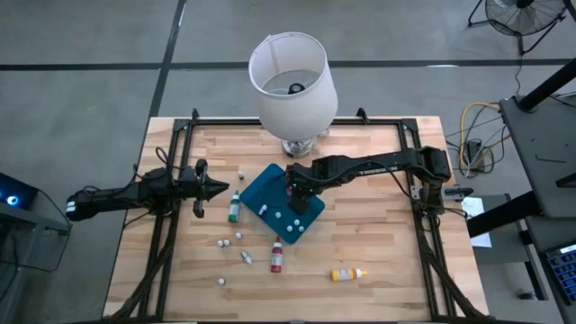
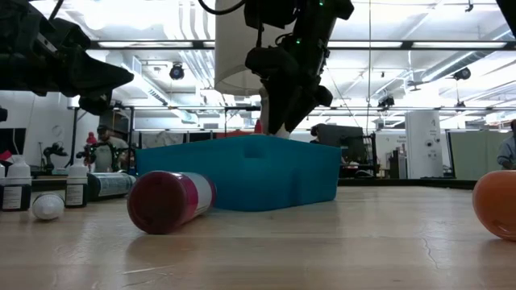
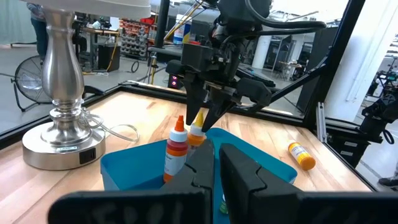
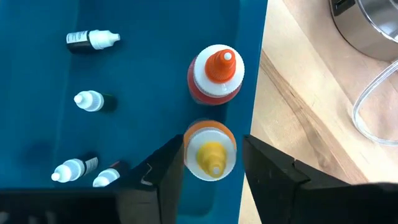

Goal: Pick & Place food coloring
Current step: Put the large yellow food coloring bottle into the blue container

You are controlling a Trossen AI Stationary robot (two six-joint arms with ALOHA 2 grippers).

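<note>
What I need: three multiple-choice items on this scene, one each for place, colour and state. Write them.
1. The yellow-tipped bottle stands:
A. in the teal tray, beside the orange-tipped bottle
B. against the lamp
C. in the left pincer

2. The bottle lying alone on the wood is:
A. green
B. yellow
C. blue

3. The right pincer is:
A. shut on the lamp
B. shut on a red bottle
C. open, astride the yellow-tipped bottle

Key: A, both stand inside the tray's edge; B, its body is yellow; C, gaps show on both sides.
</note>
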